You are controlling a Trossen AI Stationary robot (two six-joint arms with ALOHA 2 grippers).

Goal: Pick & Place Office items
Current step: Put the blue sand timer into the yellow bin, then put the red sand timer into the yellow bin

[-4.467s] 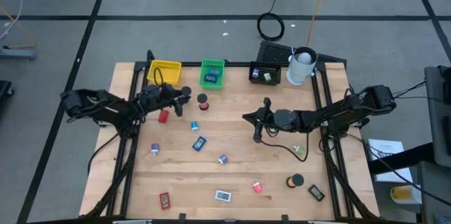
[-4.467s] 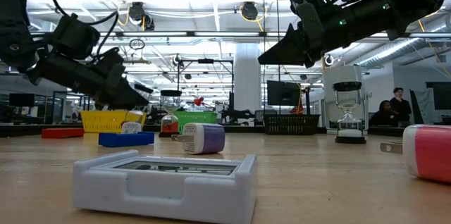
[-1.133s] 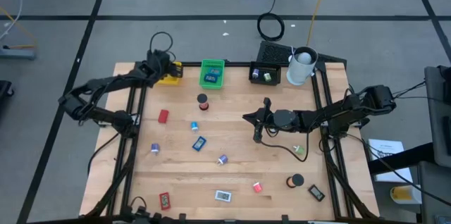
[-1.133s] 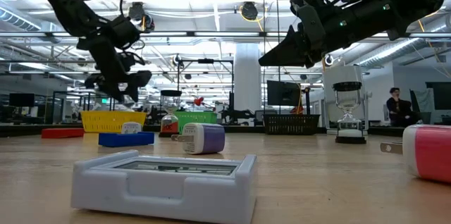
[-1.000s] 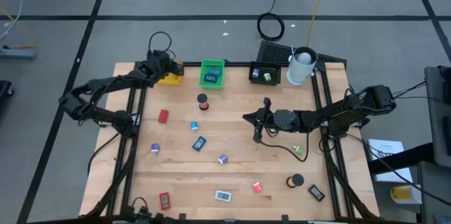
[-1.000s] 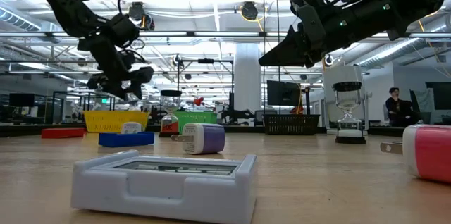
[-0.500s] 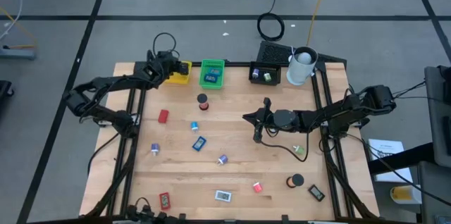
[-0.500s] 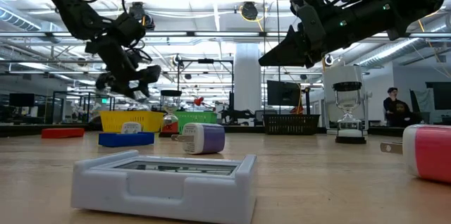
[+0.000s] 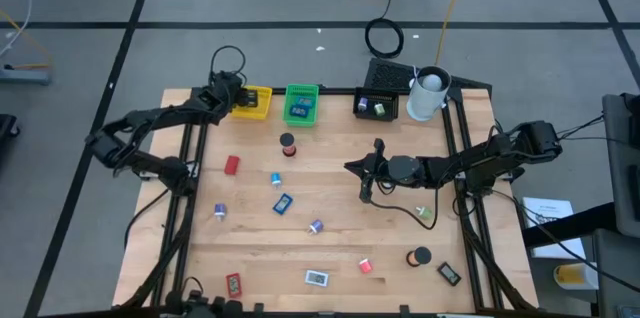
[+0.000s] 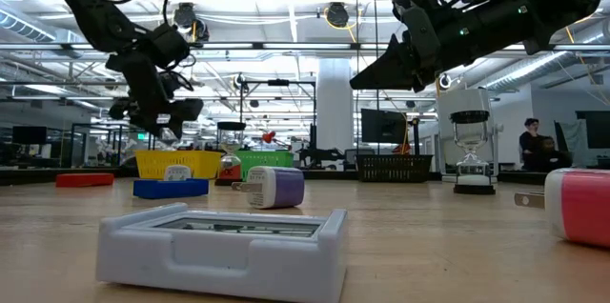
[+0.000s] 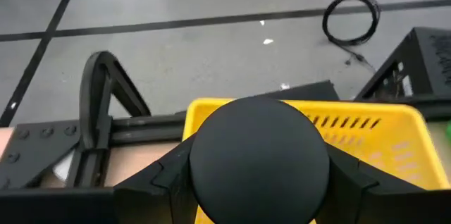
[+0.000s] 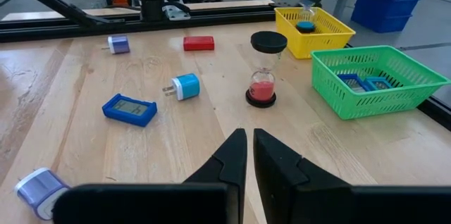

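- Holding the left gripper [image 9: 228,96] raised over the yellow plastic mesh tray [image 9: 262,108] at the back left of the wooden table [image 9: 250,248]. Judged as lining up to let the load fall straight inside.
- Grasping there an hourglass with black round ends [image 11: 257,157], which fills the space between the two dark fingers. Spread about halfway around it, not released.
- Probably sorting by kind: showing no piece yet inside this same tray, and blue flat pieces inside the green mesh tray [image 9: 301,104] beside it.
- Hanging the right gripper [image 12: 249,139] above the middle of the table, pinched fully together on nothing. Judged as waiting, well apart from the working arm.
- Leaving the other office items loose on the wood, among them a red flat block [image 9: 232,165], a blue flat rectangular piece [image 9: 283,203] and a small purple plug [image 9: 316,226], all within reach for later picks.
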